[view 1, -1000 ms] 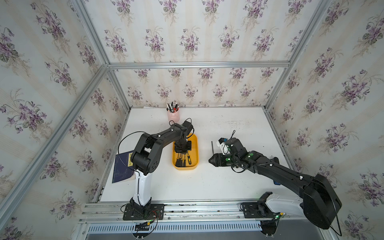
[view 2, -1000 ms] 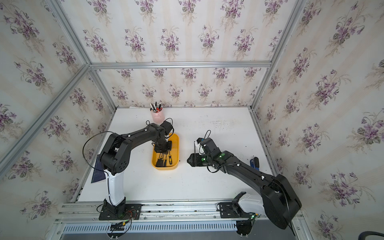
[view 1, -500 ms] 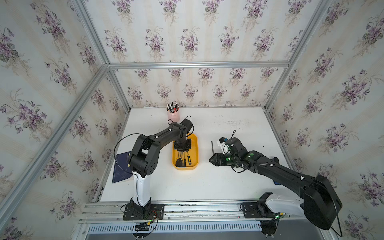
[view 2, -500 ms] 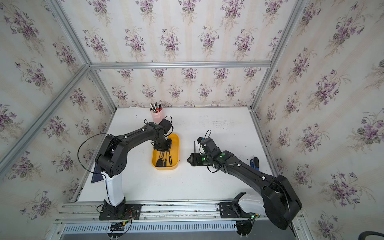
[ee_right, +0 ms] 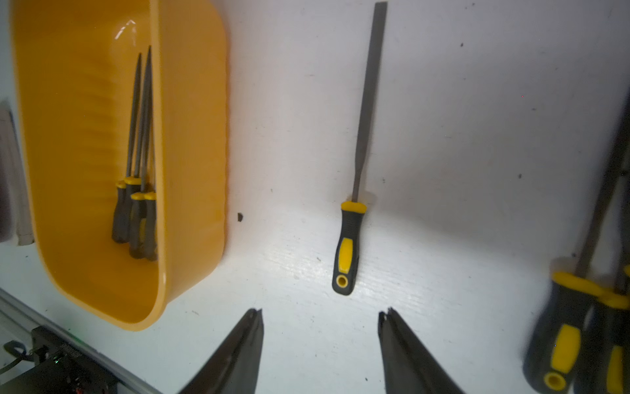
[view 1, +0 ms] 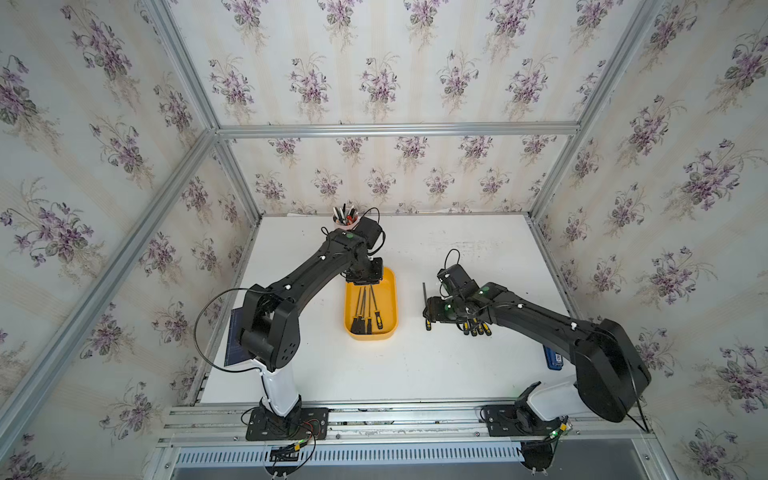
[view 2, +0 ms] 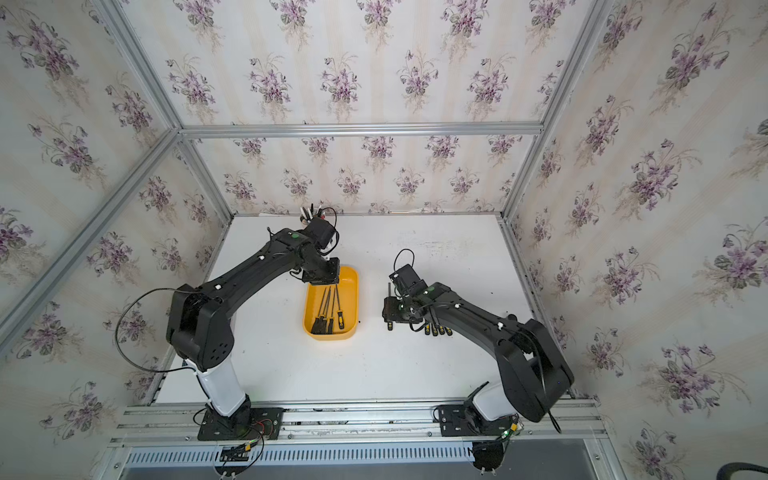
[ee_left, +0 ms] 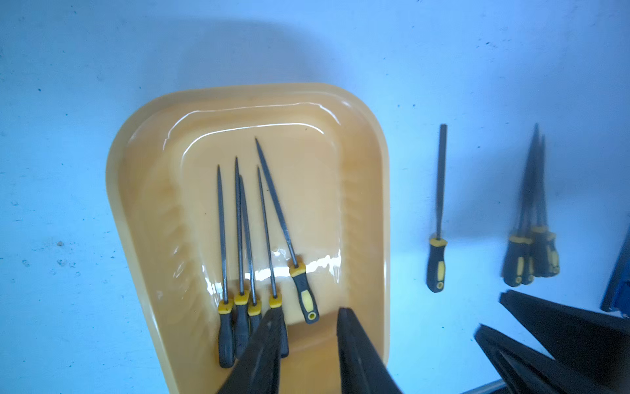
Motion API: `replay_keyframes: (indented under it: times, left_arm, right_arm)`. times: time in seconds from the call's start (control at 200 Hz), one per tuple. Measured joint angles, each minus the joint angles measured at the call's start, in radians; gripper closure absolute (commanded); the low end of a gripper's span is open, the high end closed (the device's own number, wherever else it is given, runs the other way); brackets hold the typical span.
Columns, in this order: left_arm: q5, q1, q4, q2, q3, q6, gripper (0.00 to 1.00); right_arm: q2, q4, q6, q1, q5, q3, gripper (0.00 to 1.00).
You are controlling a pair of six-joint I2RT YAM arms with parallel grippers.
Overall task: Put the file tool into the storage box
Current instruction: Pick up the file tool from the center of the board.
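**Right pincer** (ee_right: 320, 312), toward the front edge of the worktop (view 1: 374, 374): jaws apart and empty, low over the loose file (ee_right: 348, 238).

**File:** it lies flat on the worktop. In both top views its long axis runs on the 6–12 o'clock line, handle at 6 and blade tip at 12. In the right wrist view it runs straight out from the gap between the jaws, handle end closest. The jaws thus stand crosswise to the axis, judged well set for a pinch at the handle.

**Bunch of files** (ee_right: 579, 307): at 3 o'clock of the file, apart from it.

**Box** (view 1: 390, 291): at 9 o'clock of the file, clear of it and parallel. Five files (ee_left: 266, 238) rest inside, handles at 6.

**Left pincer** (ee_left: 310, 310): above the box, its body over the 12 o'clock end in both top views, jaws apart and holding nothing.

The right arm is the nearer to the file, and the carry would run toward 9 o'clock.

**Pen cup** (view 1: 345, 220): farthest, by the back wall
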Motion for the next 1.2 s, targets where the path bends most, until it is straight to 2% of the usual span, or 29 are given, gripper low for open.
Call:
replay_keyframes:
  times: [0.24, 0.739, 0.854, 1.104, 1.199]
  left_arm:
    - [0.061, 0.000, -0.021, -0.084, 0.013, 0.001, 0.62]
    - [0.138, 0.004, -0.027, -0.152, -0.007, -0.003, 0.60]
    - [0.143, 0.007, -0.027, -0.164, -0.011, -0.004, 0.60]
    - [0.153, 0.023, -0.027, -0.174, -0.014, -0.004, 0.60]
    - [0.158, 0.028, -0.026, -0.171, -0.015, -0.004, 0.60]
  right_arm:
    - [0.153, -0.085, 0.007, 0.006, 0.063, 0.122, 0.54]
    - [0.319, -0.127, 0.021, 0.039, 0.127, 0.175, 0.65]
    - [0.330, -0.134, 0.019, 0.041, 0.139, 0.181, 0.70]
    - [0.296, -0.094, -0.001, 0.040, 0.156, 0.134, 0.91]
    - [0.265, -0.066, -0.006, 0.040, 0.151, 0.100, 0.94]
